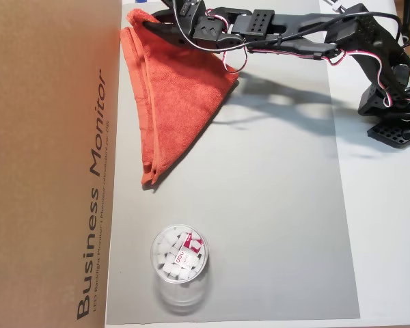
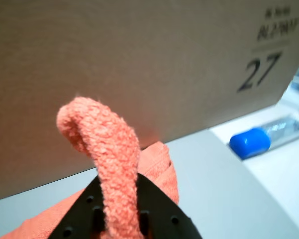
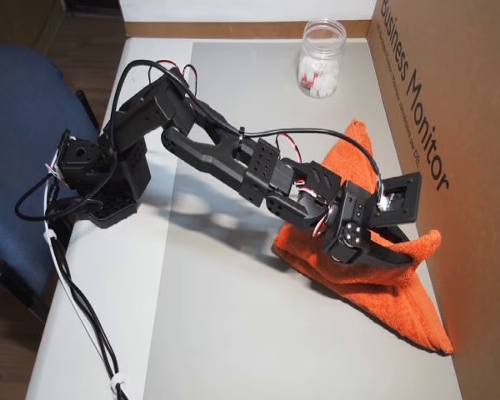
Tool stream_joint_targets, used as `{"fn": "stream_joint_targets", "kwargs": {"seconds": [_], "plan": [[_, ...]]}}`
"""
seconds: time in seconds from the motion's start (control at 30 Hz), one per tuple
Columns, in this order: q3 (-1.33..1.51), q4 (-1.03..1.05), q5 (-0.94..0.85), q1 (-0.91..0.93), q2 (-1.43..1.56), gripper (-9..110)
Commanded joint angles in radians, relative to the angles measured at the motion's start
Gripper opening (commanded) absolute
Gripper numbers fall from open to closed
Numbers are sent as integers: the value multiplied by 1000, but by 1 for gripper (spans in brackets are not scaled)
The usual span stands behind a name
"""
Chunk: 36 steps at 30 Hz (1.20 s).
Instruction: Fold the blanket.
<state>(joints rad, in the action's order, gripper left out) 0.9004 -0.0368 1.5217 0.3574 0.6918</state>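
Blanket [image 1: 174,96] lies folded into a triangle right beside the box [image 1: 48,164], on the grey surface [image 1: 273,225]; your pincer [image 2: 120,219] is clenched on a raised fold. Cup [image 1: 180,260] stands apart, near the box.

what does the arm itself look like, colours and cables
The arm is matte black plastic throughout, built from blocky links with boxy motor housings at the joints. Thin red, white and black wires loop along it, plus a thicker black cable. The gripper is black too, with flat pointed jaws pierced by small round holes. A small board hangs off the wrist.
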Motion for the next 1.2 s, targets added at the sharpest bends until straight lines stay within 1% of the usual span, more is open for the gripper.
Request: {"fn": "stream_joint_targets", "kwargs": {"seconds": [0.0,0.13,0.27,0.4,0.47,0.63,0.8,0.93,1.17], "plan": [[-58,-11,-101,-12,9,0],[-69,-11,-199,-23,8,0],[-69,-11,-238,-31,14,1],[-69,-11,-219,-64,21,16],[-69,-11,-219,-74,23,20],[-71,-11,-225,-89,32,18],[-38,5,-238,-89,124,18],[34,5,-281,-84,184,18],[184,-6,-295,-61,270,18]]}}
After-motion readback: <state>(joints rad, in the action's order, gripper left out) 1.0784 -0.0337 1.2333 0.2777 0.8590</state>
